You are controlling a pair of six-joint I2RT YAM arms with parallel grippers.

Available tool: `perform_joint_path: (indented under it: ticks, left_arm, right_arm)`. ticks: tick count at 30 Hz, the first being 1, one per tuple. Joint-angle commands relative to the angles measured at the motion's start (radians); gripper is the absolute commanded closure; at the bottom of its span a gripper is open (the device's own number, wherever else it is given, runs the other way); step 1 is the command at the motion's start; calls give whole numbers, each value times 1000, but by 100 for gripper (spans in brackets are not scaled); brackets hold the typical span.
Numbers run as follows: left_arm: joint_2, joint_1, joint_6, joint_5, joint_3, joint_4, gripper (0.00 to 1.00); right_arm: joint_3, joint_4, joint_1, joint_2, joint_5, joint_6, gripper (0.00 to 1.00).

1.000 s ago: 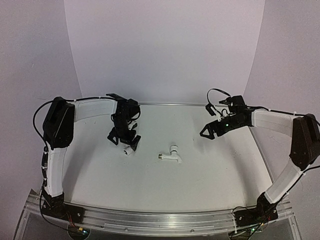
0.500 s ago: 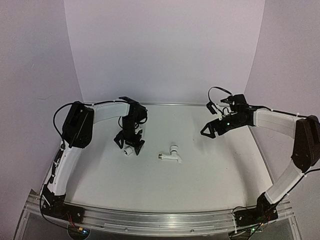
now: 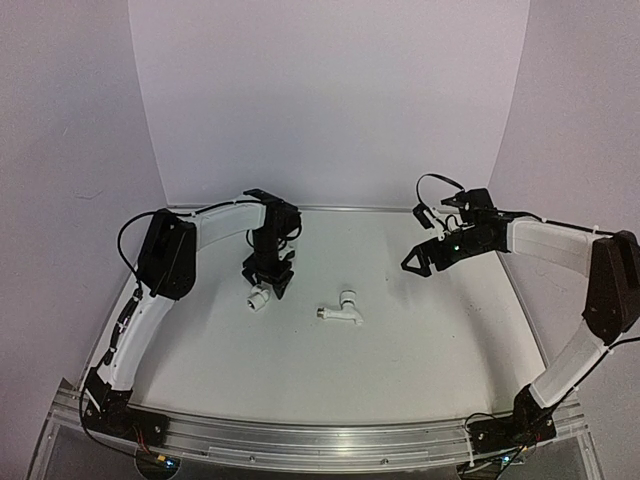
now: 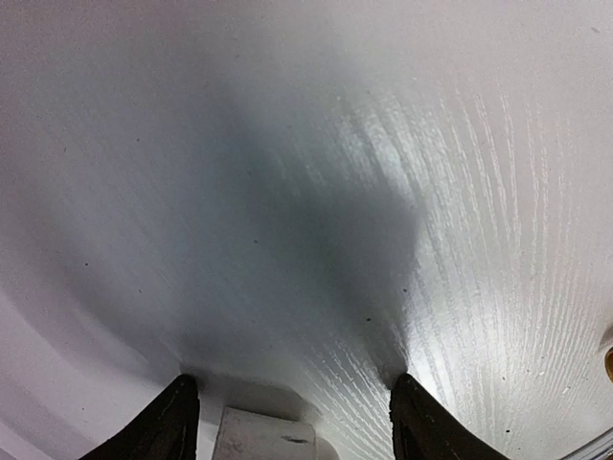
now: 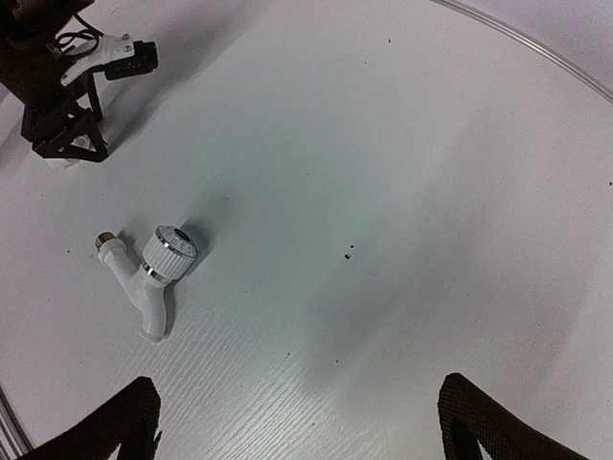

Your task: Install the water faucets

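Note:
The white tap (image 3: 340, 311) lies on its side mid-table, its ribbed knob up and its brass-coloured end to the left; it also shows in the right wrist view (image 5: 151, 278). A short white cylindrical fitting (image 3: 258, 297) lies left of it. My left gripper (image 3: 268, 281) points down over the fitting. In the left wrist view the fitting (image 4: 263, 439) sits between the dark fingers (image 4: 172, 426), nearer the left one, with a gap on each side; the gripper (image 4: 292, 417) is open. My right gripper (image 3: 412, 262) hovers open to the right of the tap, nothing between its fingers (image 5: 297, 422).
The white table (image 3: 400, 350) has a metal rail along its near edge (image 3: 320, 440). White walls close in the back and both sides. The left arm's wrist and cable (image 5: 91, 53) show at the top left of the right wrist view.
The left arm has swung right and its gripper has settled over the fitting, with its jaws narrowing. The right arm, the tap and the fitting have stayed put.

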Motion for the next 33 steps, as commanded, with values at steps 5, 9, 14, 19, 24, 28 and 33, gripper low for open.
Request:
perform_joint_path:
  ticks: [5,9,14,19,24,28,33]
  left_arm:
    - [-60,6,-11,11,-81,-115,28]
    - [-72,6,-18,8,-97,-123,32]
    - [-59,6,-27,7,-104,-133,41]
    - [-65,6,-30,-2,-113,-133,48]
    - [-95,6,-41,-17,-119,-132,52]
    - [-158,6,-50,-31,-155,-58,53]
    - [-264,18,-69,-45,-237,89,57]
  right_arm:
    - [13,-2,4,-24,2,-9,2]
    - [13,-4,4,-25,2,-8,2]
    - [10,-3,4,-28,2,-7,2]
    - [10,-4,4,-28,3,-9,2]
    - [11,-4,3,-26,3,-9,2]
    - [11,-4,4,-26,4,-9,2]
    - [9,-3,4,-28,5,-9,2]
